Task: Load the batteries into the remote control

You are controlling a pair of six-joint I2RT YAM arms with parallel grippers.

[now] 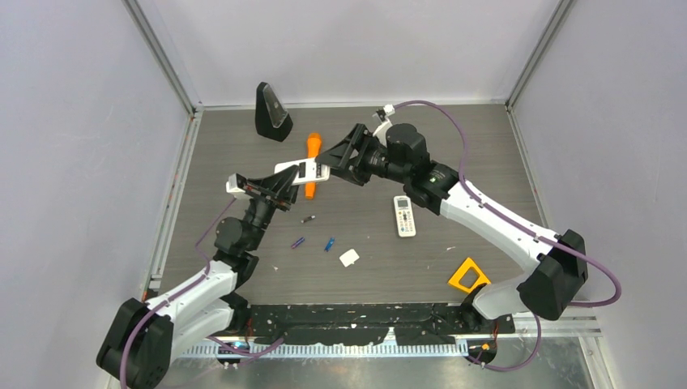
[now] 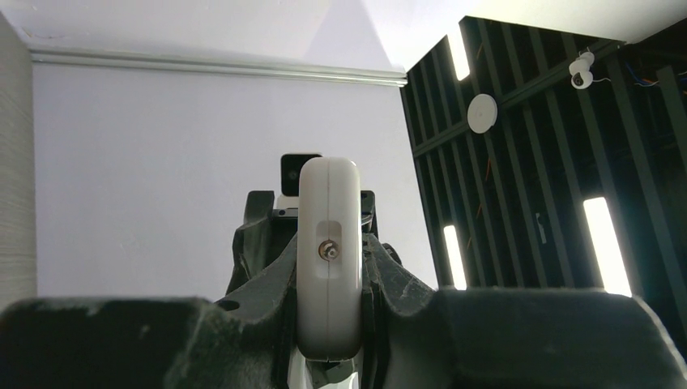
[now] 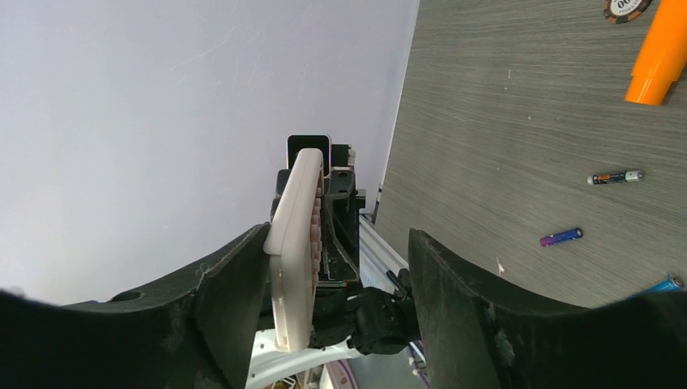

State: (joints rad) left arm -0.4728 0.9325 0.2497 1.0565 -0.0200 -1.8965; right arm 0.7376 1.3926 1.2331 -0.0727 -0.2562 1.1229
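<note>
A white remote control hangs in the air, with my left gripper shut on one end of it. In the left wrist view the remote stands edge-on, clamped between the jaws of the left gripper. My right gripper is open around the other end. In the right wrist view the remote lies against one finger, with a wide gap to the other side of the right gripper. Three batteries lie on the table: dark grey, purple and blue.
A second white remote lies on the table under the right arm. A small white cover piece sits near the blue battery. An orange cylinder lies below the held remote, a black stand at the back left, a yellow triangle at the front right.
</note>
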